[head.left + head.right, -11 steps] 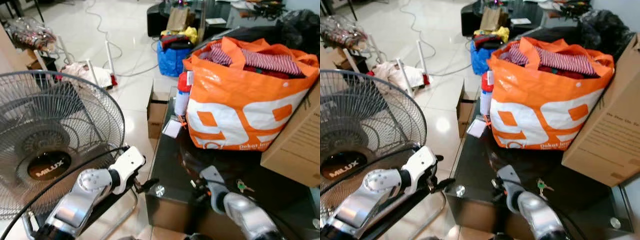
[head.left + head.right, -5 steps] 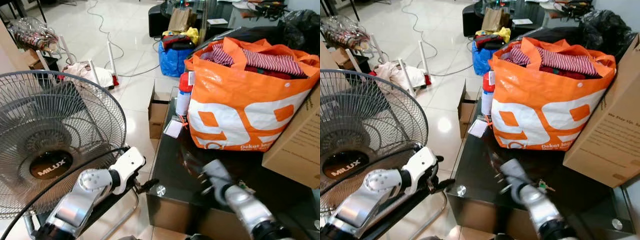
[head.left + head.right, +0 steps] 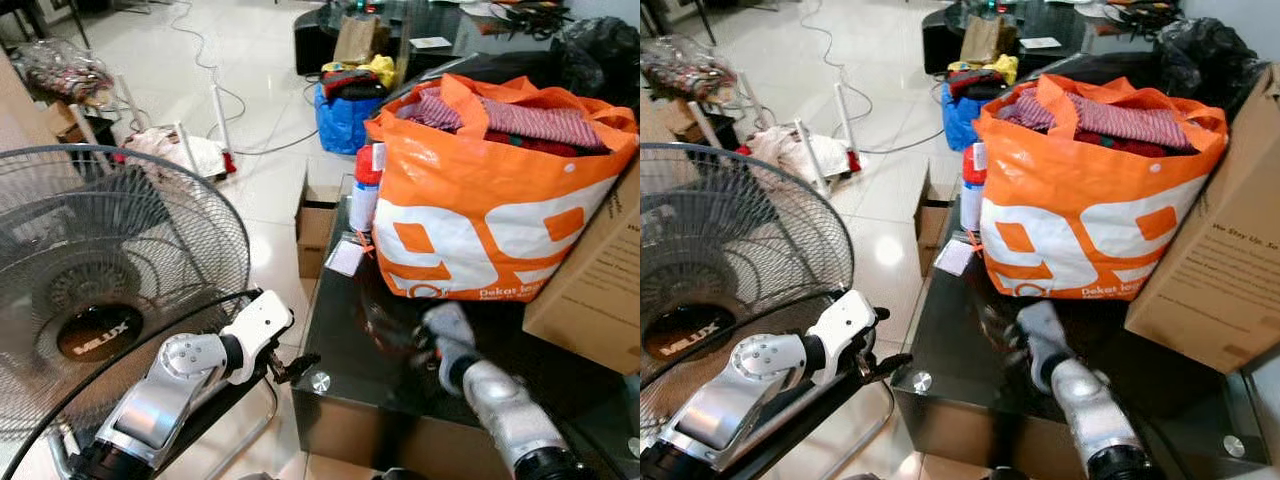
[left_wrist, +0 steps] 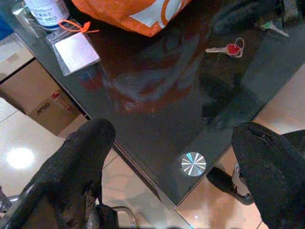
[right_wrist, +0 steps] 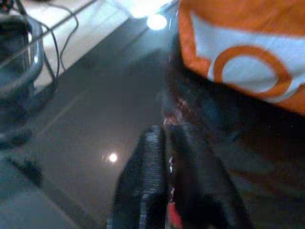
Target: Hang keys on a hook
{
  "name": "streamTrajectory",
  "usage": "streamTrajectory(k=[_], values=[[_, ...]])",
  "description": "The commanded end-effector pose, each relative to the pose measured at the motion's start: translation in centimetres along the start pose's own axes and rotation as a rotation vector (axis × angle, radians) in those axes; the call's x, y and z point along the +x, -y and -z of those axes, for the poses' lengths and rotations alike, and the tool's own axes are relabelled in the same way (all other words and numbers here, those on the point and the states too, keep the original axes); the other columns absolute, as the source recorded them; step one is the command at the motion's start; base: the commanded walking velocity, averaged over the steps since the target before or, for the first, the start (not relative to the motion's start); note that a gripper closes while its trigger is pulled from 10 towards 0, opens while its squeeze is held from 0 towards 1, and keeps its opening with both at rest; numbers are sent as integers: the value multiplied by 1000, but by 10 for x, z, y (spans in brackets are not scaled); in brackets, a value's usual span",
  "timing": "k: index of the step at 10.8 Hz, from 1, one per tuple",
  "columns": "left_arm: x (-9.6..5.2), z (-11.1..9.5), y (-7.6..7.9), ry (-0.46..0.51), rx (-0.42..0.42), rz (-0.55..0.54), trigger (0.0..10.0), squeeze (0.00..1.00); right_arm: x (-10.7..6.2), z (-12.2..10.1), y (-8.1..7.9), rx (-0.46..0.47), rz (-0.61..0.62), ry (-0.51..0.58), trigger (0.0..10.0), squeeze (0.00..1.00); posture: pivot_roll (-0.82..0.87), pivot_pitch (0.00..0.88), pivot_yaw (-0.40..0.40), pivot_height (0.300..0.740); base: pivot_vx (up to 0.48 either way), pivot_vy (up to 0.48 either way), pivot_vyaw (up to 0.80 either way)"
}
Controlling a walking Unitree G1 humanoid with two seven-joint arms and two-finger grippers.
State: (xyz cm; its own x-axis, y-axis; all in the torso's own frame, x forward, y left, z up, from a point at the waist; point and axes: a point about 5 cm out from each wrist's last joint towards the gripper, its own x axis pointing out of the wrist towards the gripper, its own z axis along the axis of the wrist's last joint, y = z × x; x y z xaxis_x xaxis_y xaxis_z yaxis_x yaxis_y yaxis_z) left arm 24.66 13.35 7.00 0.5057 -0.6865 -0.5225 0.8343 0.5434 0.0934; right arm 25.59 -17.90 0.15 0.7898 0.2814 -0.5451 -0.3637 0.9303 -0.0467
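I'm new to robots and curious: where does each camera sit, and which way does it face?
Eyes: on the head, facing forward and down at fan, table and bag; both arms, left gripper and right gripper show.
Left wrist: looks along left fingers at table and key.
Right wrist: looks along right fingers at table and bag.
All share table and bag.

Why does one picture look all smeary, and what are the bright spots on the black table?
Right wrist view: blurred all over, so the gripper's fingers and the orange bag look soft. Eye views: the right gripper is smeared, while the fan stays sharp. Left wrist view: clear; the glossy table mirrors the bag. The bright spots are reflected lights.
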Motion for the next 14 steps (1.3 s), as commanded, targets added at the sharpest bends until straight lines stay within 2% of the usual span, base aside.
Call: streamTrajectory(k=[1, 2, 3, 6, 9, 10, 11, 13, 14], values=[[1, -1, 1, -3, 11, 14, 10000, 0, -5, 7, 14, -3, 52, -40, 10000, 1000, -143, 0, 51, 740, 0, 0, 0], [2, -1, 1, -3, 13, 19, 10000, 0, -6, 12, 18, -17, 64, -82, 10000, 1000, -144, 0, 53, 740, 0, 0, 0], [3, -1, 1, -2, 15, 27, 10000, 0, -9, 22, 20, -66, 24, -167, 10000, 1000, -151, 0, 58, 740, 0, 0, 0], [4, -1, 1, -2, 18, 36, 10000, 0, -7, 20, 19, 8, -10, -177, 10000, 1000, -150, 0, 57, 740, 0, 0, 0], [4, -1, 0, -2, 18, 34, 10000, 0, -5, 23, 21, -5, 6, -208, 10000, 1000, -148, 0, 57, 740, 0, 0, 0], [4, -1, -1, -2, 18, 35, 10000, 0, -4, 23, 24, -12, 21, -218, 10000, 780, -149, 0, 60, 740, 0, 0, 0], [4, -1, -1, -3, 19, 37, 10000, 0, -4, 24, 26, -19, 17, -237, 10000, 0, -150, 0, 61, 740, 0, 0, 0], [5, -1, -1, -3, 22, 38, 10000, 0, -4, 27, 28, -28, -2, -266, 10000, 0, -150, 0, 62, 740, 0, 0, 0], [5, -1, -1, -3, 24, 39, 10000, 0, -4, 28, 30, -26, -3, -268, 8745, 0, -150, 0, 61, 740, 0, 0, 0]])
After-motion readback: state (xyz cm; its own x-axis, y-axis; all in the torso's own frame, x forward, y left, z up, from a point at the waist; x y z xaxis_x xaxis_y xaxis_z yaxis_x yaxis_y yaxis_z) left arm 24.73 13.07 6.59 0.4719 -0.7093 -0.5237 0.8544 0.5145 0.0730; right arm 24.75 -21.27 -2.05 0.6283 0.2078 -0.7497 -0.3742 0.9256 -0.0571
